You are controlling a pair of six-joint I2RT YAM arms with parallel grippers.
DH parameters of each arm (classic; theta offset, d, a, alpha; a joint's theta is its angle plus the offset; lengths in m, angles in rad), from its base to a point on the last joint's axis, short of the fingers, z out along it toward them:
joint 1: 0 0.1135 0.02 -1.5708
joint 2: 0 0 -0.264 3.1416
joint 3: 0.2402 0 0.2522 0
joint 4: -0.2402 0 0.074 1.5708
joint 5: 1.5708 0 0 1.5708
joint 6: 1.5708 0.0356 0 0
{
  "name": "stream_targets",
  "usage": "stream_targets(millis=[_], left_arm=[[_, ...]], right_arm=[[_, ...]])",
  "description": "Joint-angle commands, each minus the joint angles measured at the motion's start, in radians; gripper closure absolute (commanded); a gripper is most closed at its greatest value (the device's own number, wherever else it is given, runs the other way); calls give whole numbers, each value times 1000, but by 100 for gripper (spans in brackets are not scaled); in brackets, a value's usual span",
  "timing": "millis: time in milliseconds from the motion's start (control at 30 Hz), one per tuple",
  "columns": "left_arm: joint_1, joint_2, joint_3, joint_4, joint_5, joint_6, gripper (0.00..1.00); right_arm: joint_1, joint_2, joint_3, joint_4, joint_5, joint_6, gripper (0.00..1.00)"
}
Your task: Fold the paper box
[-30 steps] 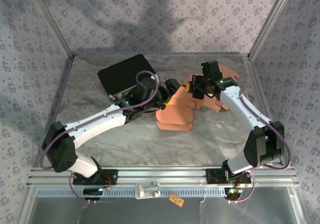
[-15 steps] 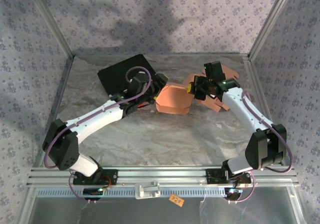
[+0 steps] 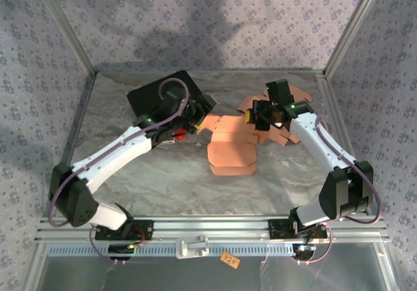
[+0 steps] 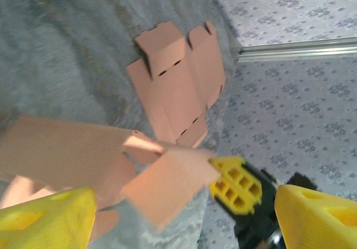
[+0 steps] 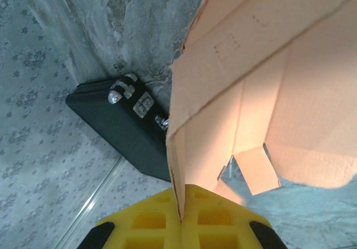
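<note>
Backing left gripper, spread and empty, off the paper box; letting its flap drop flat; pinching its edge with right gripper; likely needs refolding.

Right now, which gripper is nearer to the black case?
Left. The left gripper sits open at the right corner of the black case; the right gripper is further right, shut on the paper box.
</note>
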Motion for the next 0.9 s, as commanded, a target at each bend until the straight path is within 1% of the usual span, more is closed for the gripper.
stream_targets(millis=[0,67,100,167,200,267,333,400,533,667,800,867], left_arm=[[45,-129,23,-235,55,19,19],[76,-149,24,-229,103,60,23],[88,-139,42,-229,126,102,25],[102,-83,102,-251,181,169,29],[101,-42,143,-269,213,203,31],[84,30,200,-297,242,240,33],[66,70,208,-282,231,247,33],[60,96,195,-225,236,235,34],[34,166,222,-233,243,242,34],[0,202,221,-191,260,221,34],[-36,239,228,-195,251,218,34],[-47,247,212,-171,248,208,35]], right_arm=[[33,21,47,-83,45,-50,100],[63,28,34,-64,60,-45,100],[77,33,30,-59,70,-42,100],[95,44,28,-53,87,-42,100],[99,49,28,-51,94,-40,100],[102,59,31,-44,93,-41,100],[104,68,38,-40,95,-45,100],[107,73,40,-39,97,-44,100],[115,78,33,-20,94,-32,100],[115,75,23,-7,93,-23,100],[115,71,17,1,91,-18,100],[117,72,14,1,89,-14,100]])
